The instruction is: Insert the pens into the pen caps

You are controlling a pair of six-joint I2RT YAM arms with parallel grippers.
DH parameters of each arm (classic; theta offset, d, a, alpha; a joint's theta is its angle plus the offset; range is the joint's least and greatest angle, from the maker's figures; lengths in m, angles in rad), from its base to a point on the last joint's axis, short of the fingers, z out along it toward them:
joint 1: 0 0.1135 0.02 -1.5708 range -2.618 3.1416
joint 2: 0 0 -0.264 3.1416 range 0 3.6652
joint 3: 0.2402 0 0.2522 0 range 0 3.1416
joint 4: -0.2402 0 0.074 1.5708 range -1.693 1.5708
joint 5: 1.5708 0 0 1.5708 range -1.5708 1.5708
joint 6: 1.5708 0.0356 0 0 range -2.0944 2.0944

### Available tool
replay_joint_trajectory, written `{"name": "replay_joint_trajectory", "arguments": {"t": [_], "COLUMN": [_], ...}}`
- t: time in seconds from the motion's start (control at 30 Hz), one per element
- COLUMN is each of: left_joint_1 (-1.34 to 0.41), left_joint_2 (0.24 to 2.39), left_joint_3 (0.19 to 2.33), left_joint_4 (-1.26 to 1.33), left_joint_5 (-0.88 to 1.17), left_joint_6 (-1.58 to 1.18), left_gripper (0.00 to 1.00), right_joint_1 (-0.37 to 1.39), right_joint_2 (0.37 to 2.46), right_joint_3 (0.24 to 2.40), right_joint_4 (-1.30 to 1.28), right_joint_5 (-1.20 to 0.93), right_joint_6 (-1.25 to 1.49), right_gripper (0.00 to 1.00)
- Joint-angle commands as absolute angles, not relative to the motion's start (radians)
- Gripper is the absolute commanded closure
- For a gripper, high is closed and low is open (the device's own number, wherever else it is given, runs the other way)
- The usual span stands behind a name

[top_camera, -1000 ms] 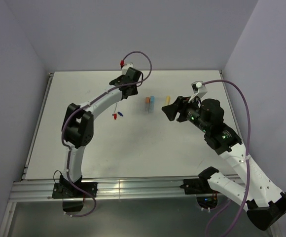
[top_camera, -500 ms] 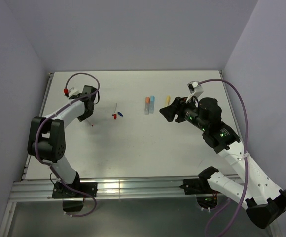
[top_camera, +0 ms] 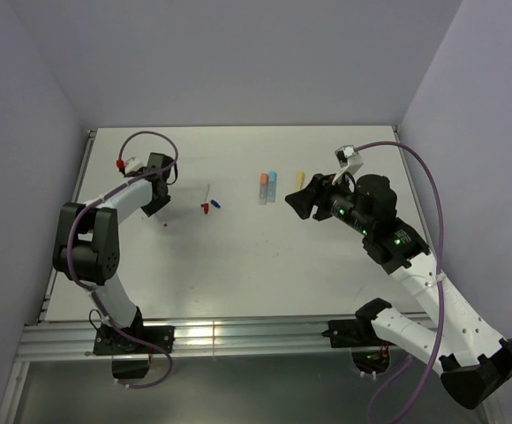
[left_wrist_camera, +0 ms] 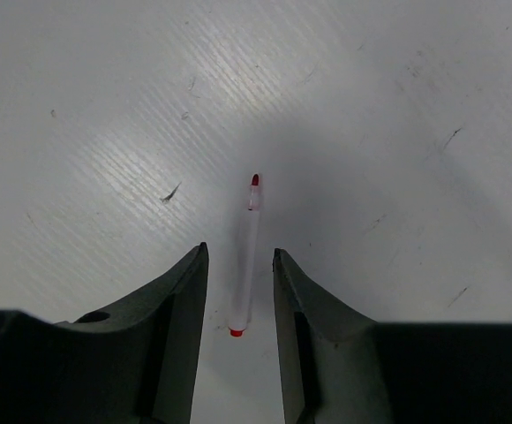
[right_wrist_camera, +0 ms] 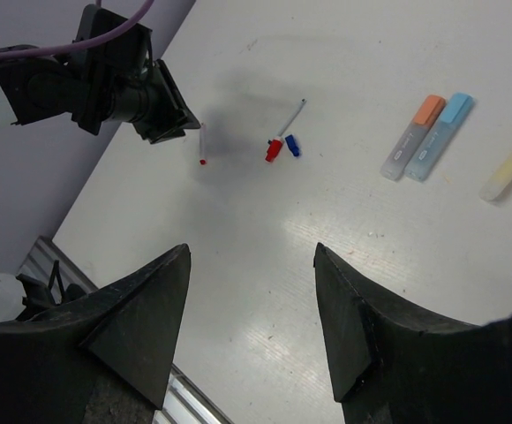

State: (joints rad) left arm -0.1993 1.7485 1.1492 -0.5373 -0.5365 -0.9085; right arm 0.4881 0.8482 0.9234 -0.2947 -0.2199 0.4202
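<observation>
You have a white table [top_camera: 238, 265] boxed in by pale lavender walls [top_camera: 238, 62]. The handiest marker on it is the orange-capped pen [top_camera: 263, 187], lying near the middle, toward the far edge. Right beside it on its right, and parallel to it, lies a light-blue-capped pen [top_camera: 272, 186]. A little further right, a pale yellow pen [top_camera: 299, 179] lies on its own. Well to the left of the orange-capped pen, a red cap [top_camera: 205, 208] and a dark blue cap [top_camera: 216, 204] sit side by side. A thin whitish pen [right_wrist_camera: 291, 119] slants away from the red cap toward the far edge, its near end meeting that cap. Further left again, your left gripper [left_wrist_camera: 240, 249] points down at the table with its fingers parted. A red-tipped pen [left_wrist_camera: 245, 283], thin and white, lies lengthwise in the gap with table showing on both sides, so the fingers are not pinching it. You cannot tell whether it rests on the surface. Your right gripper [right_wrist_camera: 252, 247] hovers to the right of the orange-capped pen, just in front of the yellow one, fingers spread wide with nothing between them.
</observation>
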Motion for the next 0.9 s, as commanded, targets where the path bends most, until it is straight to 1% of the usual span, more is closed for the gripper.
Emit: {"name": "replay_joint_trajectory", "arguments": {"t": [0.0,0.3,0.53,0.63,0.67,0.73,0.77,0.8,0.87], "left_joint_1": [-0.189,-0.150,-0.141,-0.141,-0.141,-0.141,-0.141,-0.141,-0.141], "left_joint_2": [1.775,1.844,1.882,1.891,1.893,1.893,1.893,1.888,1.862], "left_joint_3": [1.184,1.207,1.198,1.187,1.181,1.167,1.167,1.160,1.152], "left_joint_4": [-0.497,-0.476,-0.436,-0.428,-0.426,-0.420,-0.420,-0.417,-0.414], "left_joint_5": [-0.505,-0.463,-0.410,-0.403,-0.405,-0.400,-0.400,-0.396,-0.387], "left_joint_6": [-0.914,-0.881,-0.865,-0.870,-0.876,-0.879,-0.884,-0.881,-0.877], "left_gripper": [0.60,0.63,0.68,0.73,0.78,0.85,0.95,1.00,1.00], "right_joint_1": [0.482,0.482,0.482,0.482,0.482,0.482,0.482,0.482,0.482], "right_joint_2": [0.836,0.839,0.841,0.845,0.845,0.850,0.851,0.853,0.864], "right_joint_3": [0.927,0.922,0.925,0.928,0.927,0.930,0.928,0.928,0.931], "right_joint_4": [-0.285,-0.284,-0.287,-0.291,-0.288,-0.288,-0.290,-0.285,-0.281], "right_joint_5": [-0.227,-0.230,-0.230,-0.233,-0.235,-0.242,-0.248,-0.267,-0.291], "right_joint_6": [0.399,0.400,0.399,0.400,0.399,0.397,0.397,0.397,0.397], "right_gripper": [0.34,0.35,0.35,0.35,0.35,0.35,0.35,0.35,0.35]}}
